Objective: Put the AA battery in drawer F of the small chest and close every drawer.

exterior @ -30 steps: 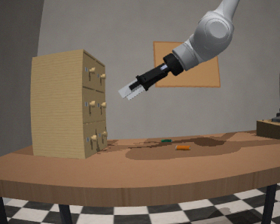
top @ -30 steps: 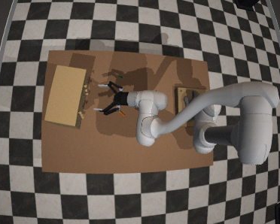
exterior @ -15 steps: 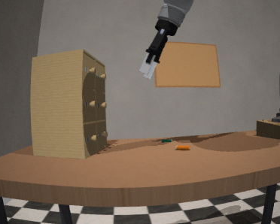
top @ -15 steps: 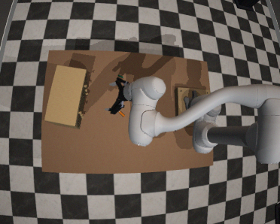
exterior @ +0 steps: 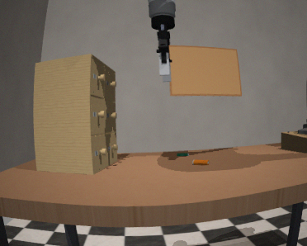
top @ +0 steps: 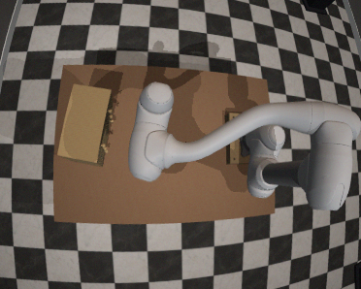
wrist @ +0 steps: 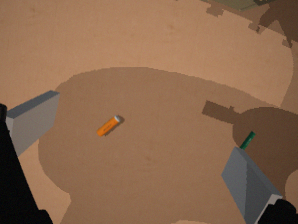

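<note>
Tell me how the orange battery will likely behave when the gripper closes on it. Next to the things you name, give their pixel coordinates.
The orange battery (exterior: 200,162) (wrist: 108,126) looks like a rigid cylinder, so it should keep its shape when squeezed. Lying on its round side, it may roll if one finger touches first. Its smooth-looking casing could slip in an off-centre grip.

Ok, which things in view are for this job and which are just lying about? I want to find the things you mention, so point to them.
For the job:
- orange cylinder (exterior: 200,162) (wrist: 109,126) with a silvery end, probably the AA battery
- small chest (top: 85,123) (exterior: 64,115) (wrist: 240,4); drawer labels unreadable now
- gripper (exterior: 165,78) (wrist: 144,136), open

Not for the job:
- green cylinder (exterior: 182,154) (wrist: 248,140), probably a decoy; type unreadable
- orange board (exterior: 205,71) on the wall
</note>
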You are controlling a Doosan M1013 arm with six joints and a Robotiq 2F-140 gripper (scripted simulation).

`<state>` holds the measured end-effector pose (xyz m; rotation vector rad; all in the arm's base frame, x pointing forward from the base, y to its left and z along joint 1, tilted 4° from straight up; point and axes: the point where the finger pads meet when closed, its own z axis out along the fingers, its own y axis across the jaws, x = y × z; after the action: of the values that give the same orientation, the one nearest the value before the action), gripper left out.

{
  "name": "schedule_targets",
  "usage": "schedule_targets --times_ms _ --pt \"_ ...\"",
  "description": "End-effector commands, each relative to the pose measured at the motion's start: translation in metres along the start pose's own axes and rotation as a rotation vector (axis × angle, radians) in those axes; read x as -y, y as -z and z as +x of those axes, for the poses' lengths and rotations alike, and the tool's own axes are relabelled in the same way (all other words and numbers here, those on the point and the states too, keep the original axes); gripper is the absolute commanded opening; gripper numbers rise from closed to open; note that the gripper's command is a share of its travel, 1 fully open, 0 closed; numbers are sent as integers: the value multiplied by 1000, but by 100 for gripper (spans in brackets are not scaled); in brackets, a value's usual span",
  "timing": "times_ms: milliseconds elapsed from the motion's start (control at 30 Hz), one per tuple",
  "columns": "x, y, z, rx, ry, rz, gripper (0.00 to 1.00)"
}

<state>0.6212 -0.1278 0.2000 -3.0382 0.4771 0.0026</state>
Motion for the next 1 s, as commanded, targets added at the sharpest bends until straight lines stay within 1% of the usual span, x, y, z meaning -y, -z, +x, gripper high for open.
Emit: schedule_targets --times_ms 0,67,167,233,467,600,733,833,900,967 --pt "0 0 -1 0 0 0 100" --pt "-9 1 -13 0 0 0 100" --pt "-30 1 -49 1 0 0 100" --pt "-37 0 -62 1 0 0 100" --pt "-38 0 -62 -4 0 0 100" --pt "-38 -3 -59 -35 0 0 100" --pt "-38 -9 -53 -109 0 0 100" --pt "-38 -16 -46 -196 0 0 100" --pt "-38 -16 -46 -196 0 0 100" --pt "-38 -22 -40 -267 0 1 100"
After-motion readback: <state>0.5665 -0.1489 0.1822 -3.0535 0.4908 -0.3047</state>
